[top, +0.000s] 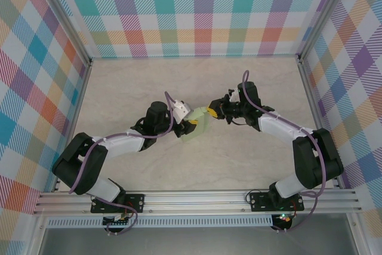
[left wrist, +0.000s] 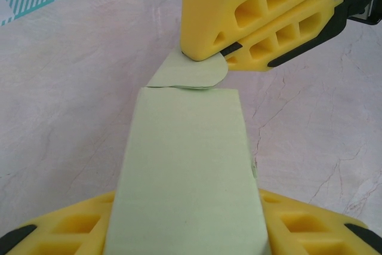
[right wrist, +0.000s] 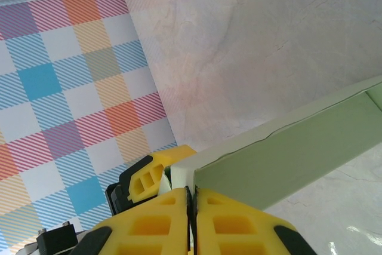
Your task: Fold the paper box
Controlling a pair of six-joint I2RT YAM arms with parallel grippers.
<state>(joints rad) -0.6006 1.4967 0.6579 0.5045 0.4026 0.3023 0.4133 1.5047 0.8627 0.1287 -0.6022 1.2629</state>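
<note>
The paper box [top: 201, 129] sits above the middle of the table [top: 137, 82], held up between the 2 arms, and the folding looks well along. Its body is already an opened-out, three-dimensional box with crisp long edges. What seems left is the end: in the left wrist view a flap [left wrist: 190, 73] with a rounded edge sticks out past the body and is not yet tucked in. The opposite end is hidden, so I cannot tell whether that one is closed. On the left, the left arm reaches from its base at the near edge up and in toward the centre, elbow low and wrist pointing right. The left gripper [left wrist: 185, 228] has its jaws part-way apart, 1 yellow finger on each side of the box body, so it is clamping the box across its width. On the right, the right arm bends over from its base and comes in from the far right, wrist pointing left to meet the other. The right gripper [left wrist: 222, 52] has its jaws pressed together on the rounded flap, pinching the thin card between them; its own camera shows the 2 fingers [right wrist: 149, 231] closed tight with the box wall [right wrist: 286, 153] running off to the right. My guess is that the flap is about to be bent and pushed into the end
</note>
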